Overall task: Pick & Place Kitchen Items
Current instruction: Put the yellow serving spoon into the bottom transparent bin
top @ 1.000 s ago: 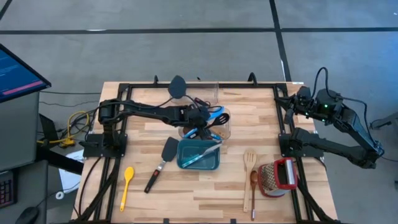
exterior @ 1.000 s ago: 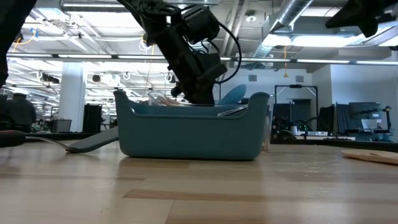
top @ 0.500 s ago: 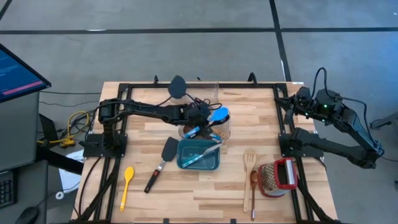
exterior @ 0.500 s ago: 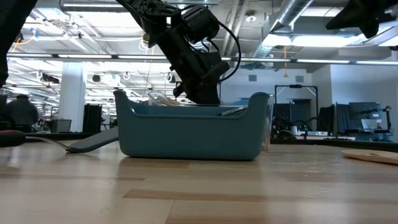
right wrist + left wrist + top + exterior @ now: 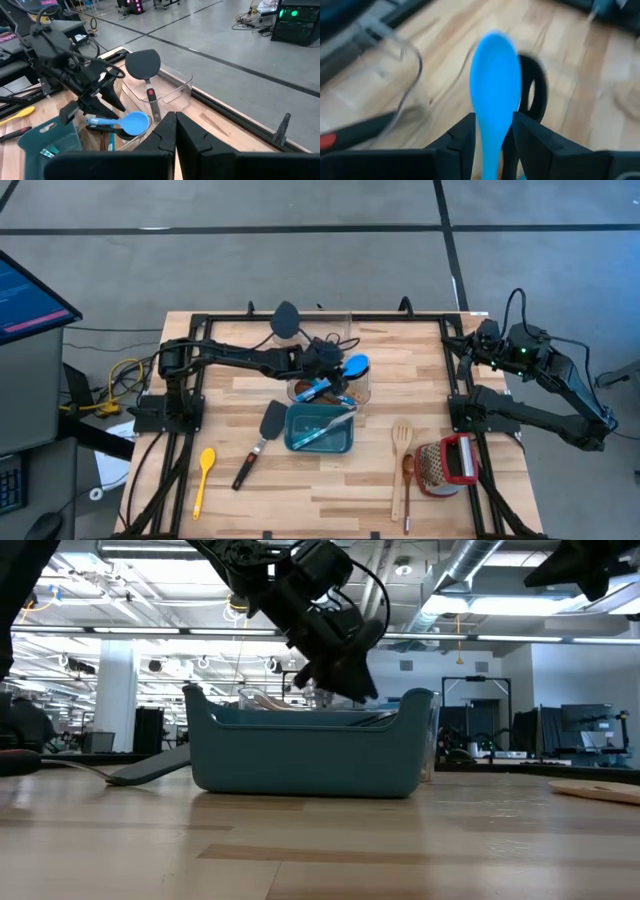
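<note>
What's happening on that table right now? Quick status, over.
Left gripper at the clear tub, fingers astride the blue plastic spoon. Right gripper shut, parked at the table's right edge. Nothing visibly in the way.

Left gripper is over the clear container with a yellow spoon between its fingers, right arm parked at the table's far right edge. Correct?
Not quite: the spoon between the left gripper's fingers is blue, as the left wrist view shows. The yellow spoon lies on the table. The clear container and the parked right gripper are as stated.

A teal rectangular plastic bin (image 5: 300,442) sat mid-table on the light wooden slatted tabletop (image 5: 500,490). A clear plastic container (image 5: 362,385) stood just behind it. A red-handled metal grater (image 5: 446,464) lay near the right edge.
</note>
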`<state>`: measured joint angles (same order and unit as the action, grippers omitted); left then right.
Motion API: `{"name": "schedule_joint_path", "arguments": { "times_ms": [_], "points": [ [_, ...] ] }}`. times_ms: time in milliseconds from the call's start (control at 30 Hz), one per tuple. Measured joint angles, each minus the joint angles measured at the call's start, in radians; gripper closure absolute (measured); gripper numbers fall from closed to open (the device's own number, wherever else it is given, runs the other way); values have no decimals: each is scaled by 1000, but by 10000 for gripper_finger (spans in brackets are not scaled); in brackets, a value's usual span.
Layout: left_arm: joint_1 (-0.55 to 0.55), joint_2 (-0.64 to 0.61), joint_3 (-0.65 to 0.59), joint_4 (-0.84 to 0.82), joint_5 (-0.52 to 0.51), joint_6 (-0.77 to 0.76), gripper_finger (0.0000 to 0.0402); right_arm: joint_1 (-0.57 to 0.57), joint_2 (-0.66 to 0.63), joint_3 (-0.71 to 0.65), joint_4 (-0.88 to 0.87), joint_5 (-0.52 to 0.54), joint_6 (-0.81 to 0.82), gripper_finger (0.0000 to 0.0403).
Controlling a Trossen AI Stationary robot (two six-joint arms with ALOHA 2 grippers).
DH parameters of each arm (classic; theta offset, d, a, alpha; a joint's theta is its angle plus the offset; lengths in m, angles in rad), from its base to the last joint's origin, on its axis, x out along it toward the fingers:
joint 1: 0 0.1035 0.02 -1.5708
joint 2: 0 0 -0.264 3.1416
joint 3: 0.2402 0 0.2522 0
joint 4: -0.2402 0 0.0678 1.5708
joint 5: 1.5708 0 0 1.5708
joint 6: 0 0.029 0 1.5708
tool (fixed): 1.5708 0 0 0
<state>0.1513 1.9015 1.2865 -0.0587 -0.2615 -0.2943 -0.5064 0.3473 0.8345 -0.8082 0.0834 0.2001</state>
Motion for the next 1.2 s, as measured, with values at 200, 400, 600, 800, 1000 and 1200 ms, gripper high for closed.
{"name": "schedule_joint_path", "arguments": {
  "times_ms": [200, 400, 600, 800, 1000, 1200],
  "points": [
    [0, -10, 0, 100, 1, 0, 295, 0, 0, 0, 0, 0, 0, 403],
    [7, -95, 0, 90, 1, 1, 306, 0, 0, 0, 0, 0, 0, 403],
    [15, -230, 0, 93, 0, 2, 323, 0, 0, 0, 0, 0, 0, 403],
    [3, -364, 1, 69, 0, 1, 354, 0, 0, 0, 0, 0, 0, 403],
    [-31, -475, 1, -4, 0, -2, 396, 0, 0, 0, 0, 0, 0, 403],
    [-86, -565, 1, -82, 4, -75, 399, 0, 0, 0, 0, 0, 0, 403]
  ]
}}
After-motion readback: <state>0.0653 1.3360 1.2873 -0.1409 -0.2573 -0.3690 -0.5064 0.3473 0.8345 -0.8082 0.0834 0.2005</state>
